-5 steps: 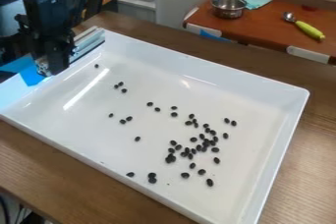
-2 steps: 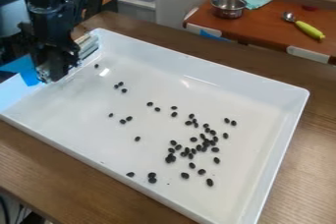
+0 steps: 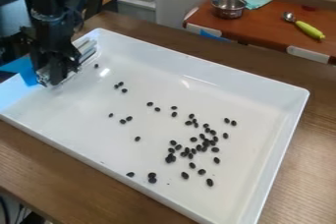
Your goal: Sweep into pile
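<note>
Inside the white tray (image 3: 230,78), dark beans (image 3: 206,143) lie scattered on the floor, thickest right of the middle, with strays strung toward the far left and a few by the near wall. No single tidy pile. One bean sits apart in the far left, just beside the claw (image 3: 55,76).

Your step, as I judge it: setting up a sweep from the left end. Next you want the sweeping edge down on the tray floor behind the outermost strays, then a low, level push right toward the thick patch. Too high and you skip over beans; too fast and they may roll out past the ends.

Claw hangs at the tray's left wall, pointing down. Open or closed, you can't tell from here. Pale straight-edged piece (image 3: 86,49) right beside it, perhaps your sweeper; grip on it not certain.

Tray rests on the wooden table (image 3: 315,154). Beyond, far right, a red-brown side table (image 3: 272,30) holds a metal pot (image 3: 228,8), contents unclear, with a teal cloth (image 3: 256,2) beside it and a green-handled scoop (image 3: 305,27) to the right.
</note>
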`<state>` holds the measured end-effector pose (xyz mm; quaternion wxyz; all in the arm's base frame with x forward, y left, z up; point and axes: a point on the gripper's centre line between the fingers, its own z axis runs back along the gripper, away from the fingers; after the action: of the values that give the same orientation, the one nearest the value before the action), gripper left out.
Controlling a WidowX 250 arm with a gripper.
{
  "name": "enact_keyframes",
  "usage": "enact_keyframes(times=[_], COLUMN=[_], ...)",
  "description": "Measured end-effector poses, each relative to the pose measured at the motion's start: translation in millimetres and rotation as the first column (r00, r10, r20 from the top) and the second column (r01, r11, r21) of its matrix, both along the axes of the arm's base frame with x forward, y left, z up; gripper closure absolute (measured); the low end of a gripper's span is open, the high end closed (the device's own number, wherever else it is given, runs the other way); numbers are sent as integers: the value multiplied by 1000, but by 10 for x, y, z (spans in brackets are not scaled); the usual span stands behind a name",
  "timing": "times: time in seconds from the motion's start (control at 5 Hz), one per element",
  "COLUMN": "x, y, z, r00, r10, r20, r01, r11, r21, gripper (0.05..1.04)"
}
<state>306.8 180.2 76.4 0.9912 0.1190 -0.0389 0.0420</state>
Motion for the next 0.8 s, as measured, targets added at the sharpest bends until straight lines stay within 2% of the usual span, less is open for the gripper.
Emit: enact_keyframes(times=[0.4, 0.8], x=[49, 42], y=[-66, -269], z=[-70, -171], r00=[1000, 999], r10=[-19, -32], r20=[-12, -38], r01=[20, 34], r11=[999, 998], r21=[34, 57], gripper=[704, 704])
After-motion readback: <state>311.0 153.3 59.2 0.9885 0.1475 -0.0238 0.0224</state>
